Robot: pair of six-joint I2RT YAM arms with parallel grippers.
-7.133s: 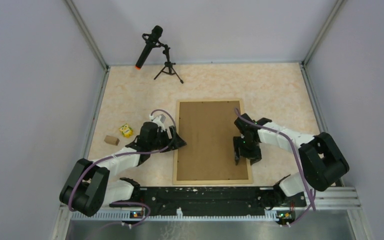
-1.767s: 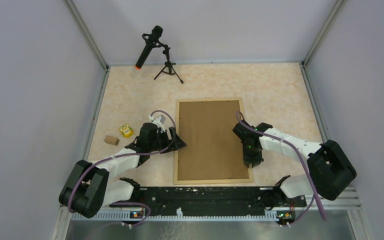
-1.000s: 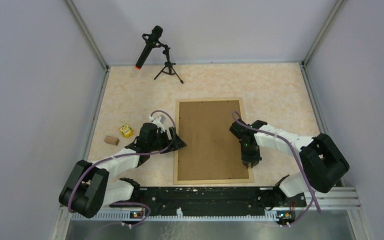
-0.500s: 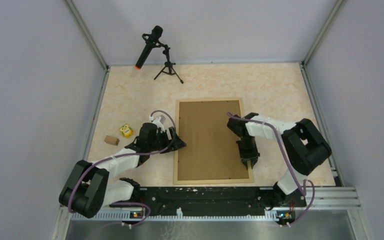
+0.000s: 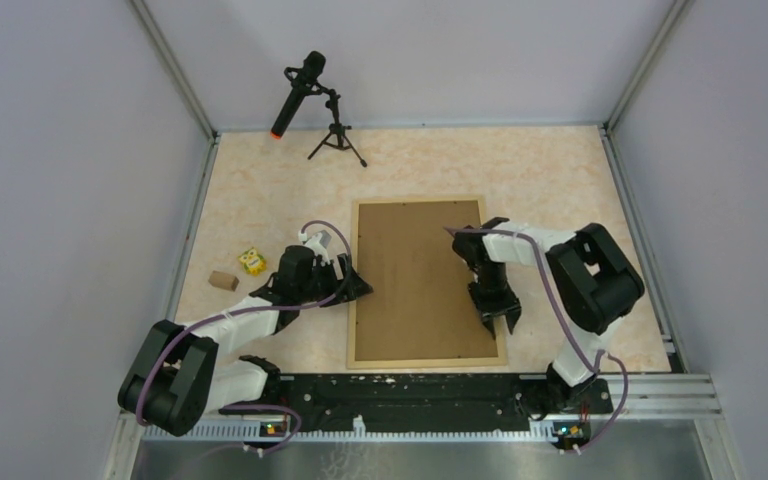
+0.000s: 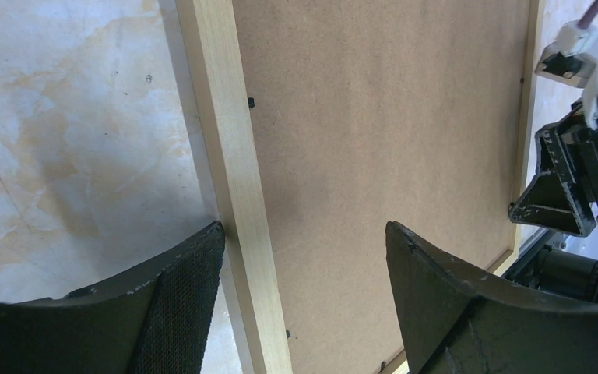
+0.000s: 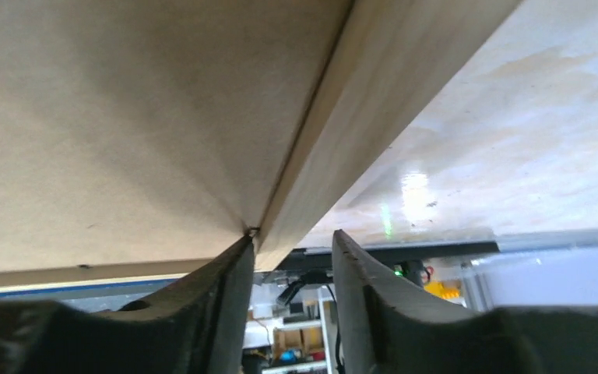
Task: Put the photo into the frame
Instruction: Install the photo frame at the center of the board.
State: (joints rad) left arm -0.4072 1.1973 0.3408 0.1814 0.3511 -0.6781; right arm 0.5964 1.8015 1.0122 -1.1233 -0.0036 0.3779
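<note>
The frame lies face down on the table, its light wood rails around a brown backing board. The photo is hidden. My left gripper is open and straddles the left rail, one finger outside on the table and one over the backing board; the gripper holds nothing. My right gripper is open a narrow gap at the right rail near the frame's near right corner. In the right wrist view its left fingertip rests at the seam between board and rail.
A microphone on a small tripod stands at the back left. A small yellow object and a brown block lie left of my left arm. Grey walls enclose the table on three sides.
My right arm has swung its elbow inward and turned its wrist, while its gripper stayed at the lower part of the right rail. The left arm and the frame have not moved.
</note>
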